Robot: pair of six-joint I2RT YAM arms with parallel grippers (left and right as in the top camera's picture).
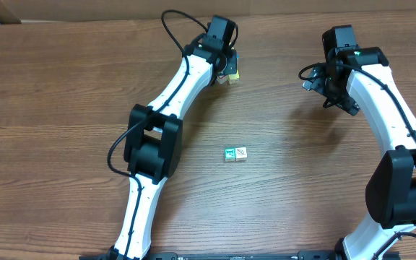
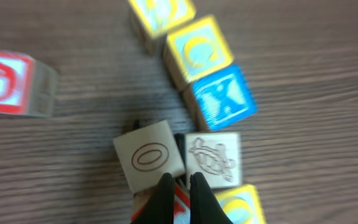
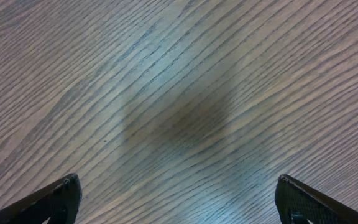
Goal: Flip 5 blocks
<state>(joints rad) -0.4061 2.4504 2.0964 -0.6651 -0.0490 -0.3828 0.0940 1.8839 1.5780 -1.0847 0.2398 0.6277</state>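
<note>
Lying in a loose cluster on the brown wood-grain table [image 2: 303,74], the small wooden alphabet cubes are showing their top faces to the left wrist camera. A blue-faced cube [image 2: 222,99] is showing a pale letter X. Touching it above, a yellow-bordered cube [image 2: 197,53] is carrying a letter that is blurring into a C or a G; I cannot tell which. Just below the X, a bare pale cube [image 2: 149,155] is bearing an outlined O, and a pale turtle-picture cube [image 2: 211,157] is sitting against its side. Well to the left, a red-bordered cube [image 2: 5,84] is displaying a red letter too blurred to read. Two more yellow cubes are being cut off, one by the top edge [image 2: 160,12] and one by the bottom edge [image 2: 241,208].

The left gripper [image 2: 179,180] is pressing its black fingers together on nothing, tips pointing at the seam between the O and the turtle, and is partly hiding a red-faced cube [image 2: 180,205].

From overhead, the left arm is covering most of the cluster. A green cube [image 1: 230,153] and a pale red-printed cube [image 1: 241,152] are sitting touching at mid-table, too small to read. The right gripper [image 3: 178,183] is holding its jaws spread wide over the wood.
</note>
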